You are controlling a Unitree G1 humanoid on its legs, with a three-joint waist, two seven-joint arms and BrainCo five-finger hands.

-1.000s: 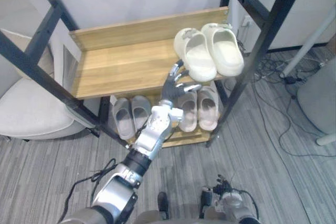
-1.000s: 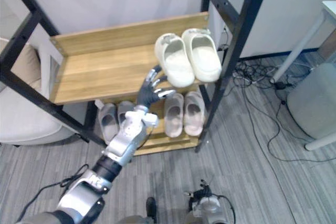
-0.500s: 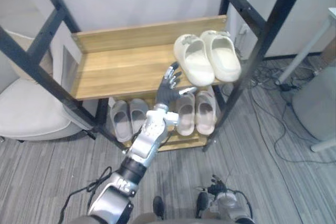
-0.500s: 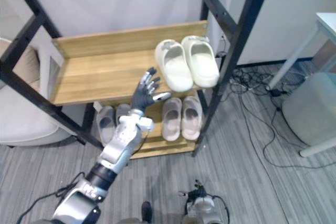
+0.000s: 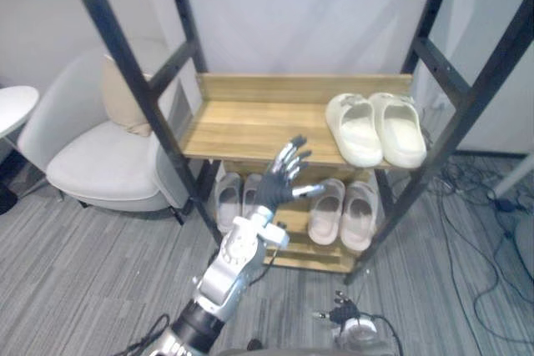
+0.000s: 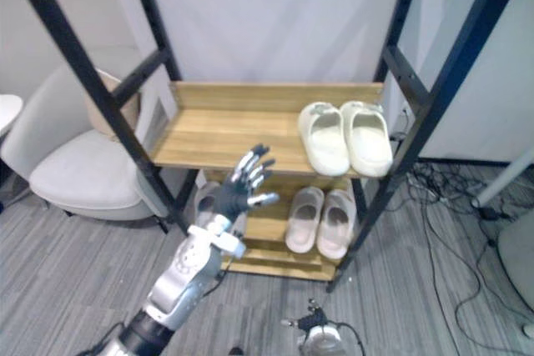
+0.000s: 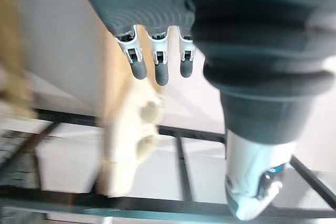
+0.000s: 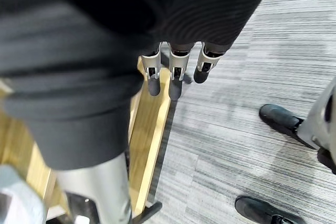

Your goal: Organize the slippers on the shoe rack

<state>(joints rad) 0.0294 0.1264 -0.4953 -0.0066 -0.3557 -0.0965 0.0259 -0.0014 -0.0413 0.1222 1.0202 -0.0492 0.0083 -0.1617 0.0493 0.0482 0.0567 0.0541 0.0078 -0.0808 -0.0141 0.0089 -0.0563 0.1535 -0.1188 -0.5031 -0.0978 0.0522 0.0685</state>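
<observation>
**Shoe rack with three pairs of slippers shelved; left hand raised and empty**

The shoe rack has a black metal frame and two wooden shelves, and it stands against a pale wall. On the upper shelf a pair of cream slippers lies at the right end. The two are side by side and touching, with their toes towards the back board. The rest of that shelf, from its middle to its left edge, is bare wood.

On the lower shelf a pair of grey slippers sits at the left end and a pair of beige slippers at the right end. Both pairs also point towards the back.

The left hand is held up in front of the rack, level with the front edge of the upper shelf and left of the cream pair. Its fingers are straight and fanned wide, its thumb points towards the beige pair, and it grasps nothing. From the head views it overlaps the grey pair, partly hiding one slipper.

The right hand shows in its own wrist view. Its fingers are straight and close together, pointing down over a wooden shelf edge and the grey striped floor, and it is likewise empty.

A pale armchair with a tan cushion stands just left of the rack.
</observation>
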